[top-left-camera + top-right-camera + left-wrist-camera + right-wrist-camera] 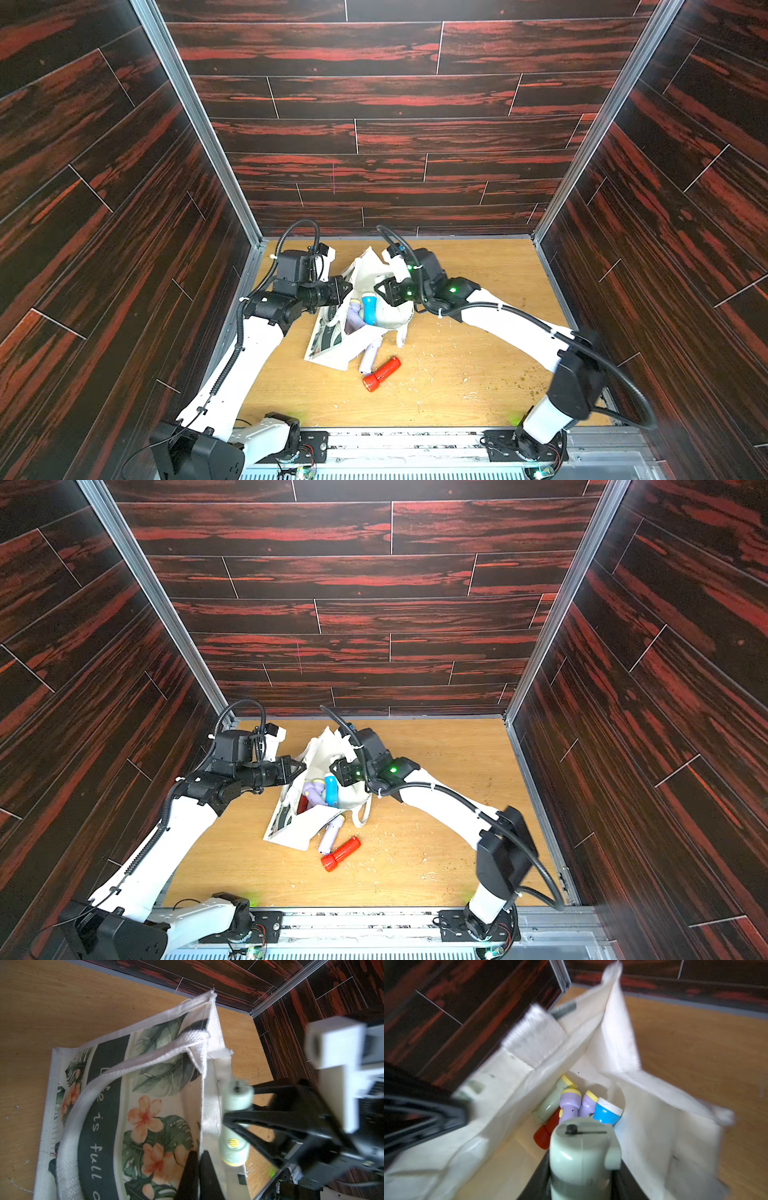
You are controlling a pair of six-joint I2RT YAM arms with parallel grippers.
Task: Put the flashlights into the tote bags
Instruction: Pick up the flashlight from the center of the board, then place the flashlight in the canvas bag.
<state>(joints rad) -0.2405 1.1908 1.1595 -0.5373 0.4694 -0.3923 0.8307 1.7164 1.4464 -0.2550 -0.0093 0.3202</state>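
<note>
Beside one tote bag lie two flashlights.

Enclosure: back wall and both side walls are clad in dark wood-grain planks streaked red, with thin pale joints. Bare aluminium posts run up the two back corners. The work surface is a light oak-look board, littered with pale crumbs and dark specks, and a metal rail closes its near edge. Lighting is bright and fairly even, with soft glare on the planks.
</note>
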